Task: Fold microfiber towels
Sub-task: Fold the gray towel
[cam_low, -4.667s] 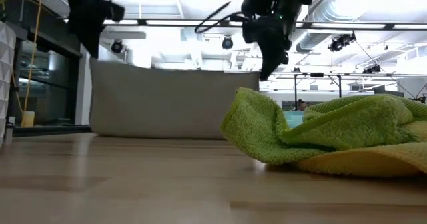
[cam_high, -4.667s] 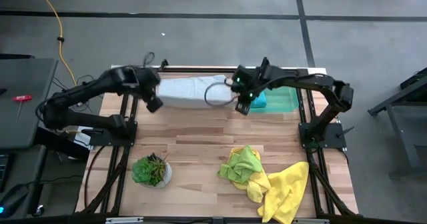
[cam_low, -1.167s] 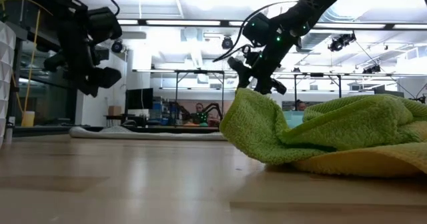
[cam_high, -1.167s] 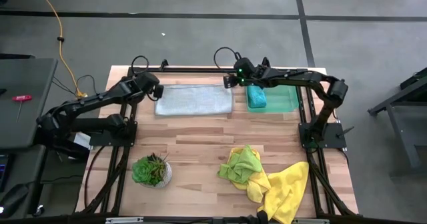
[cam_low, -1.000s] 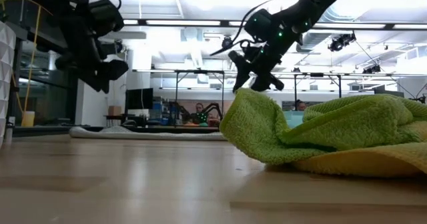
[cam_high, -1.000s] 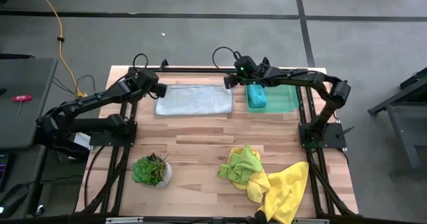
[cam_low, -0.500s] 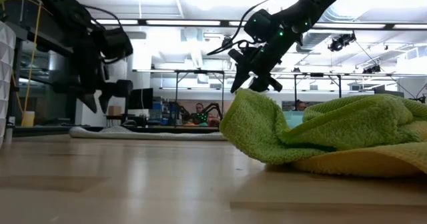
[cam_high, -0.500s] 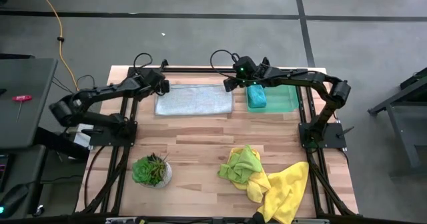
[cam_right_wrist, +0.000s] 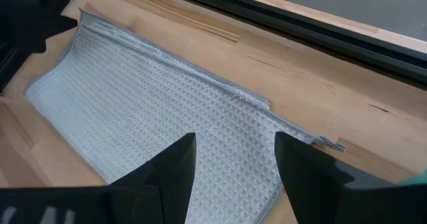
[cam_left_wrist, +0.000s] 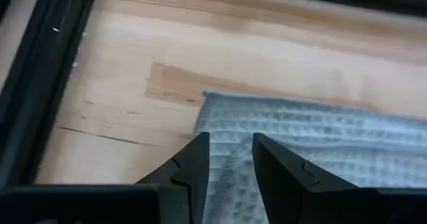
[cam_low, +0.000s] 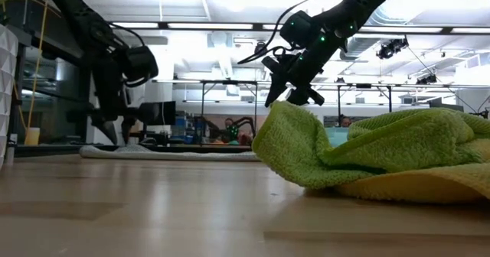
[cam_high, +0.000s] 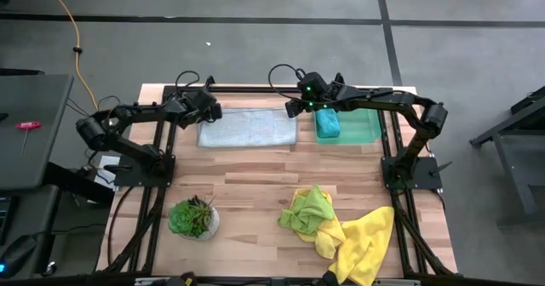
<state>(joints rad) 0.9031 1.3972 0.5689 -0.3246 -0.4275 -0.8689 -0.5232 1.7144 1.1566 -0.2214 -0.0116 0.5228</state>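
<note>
A pale grey-white towel (cam_high: 247, 127) lies flat along the table's far edge, folded into a long strip. My left gripper (cam_high: 215, 113) is down at the towel's far-left corner (cam_left_wrist: 208, 96), open, with its fingertips (cam_left_wrist: 200, 147) over the cloth. My right gripper (cam_high: 292, 109) hangs open above the towel's far-right corner (cam_right_wrist: 327, 143), clear of it. A folded teal towel (cam_high: 327, 124) rests on the green tray (cam_high: 364, 124). A lime green towel (cam_high: 311, 208) and a yellow towel (cam_high: 366, 245) lie crumpled at the near right. My left gripper points steeply down at the grey-white towel's left edge (cam_left_wrist: 230, 159), just inside the far-left corner, one finger on either side of a slight ridge in the cloth. I cannot tell whether the fingertips touch it. The towel lies flat on the table.
A small potted plant (cam_high: 194, 218) stands at the near left. The black frame rail (cam_high: 255, 88) runs close behind the towel along the far edge. Bare wood (cam_high: 247, 171) stretches across the middle of the table.
My left gripper has come down and slightly toward the table's right, onto the grey-white towel's far-left corner, and its wrist has rolled. The towel, held up between both grippers before, now lies flat on the table.
</note>
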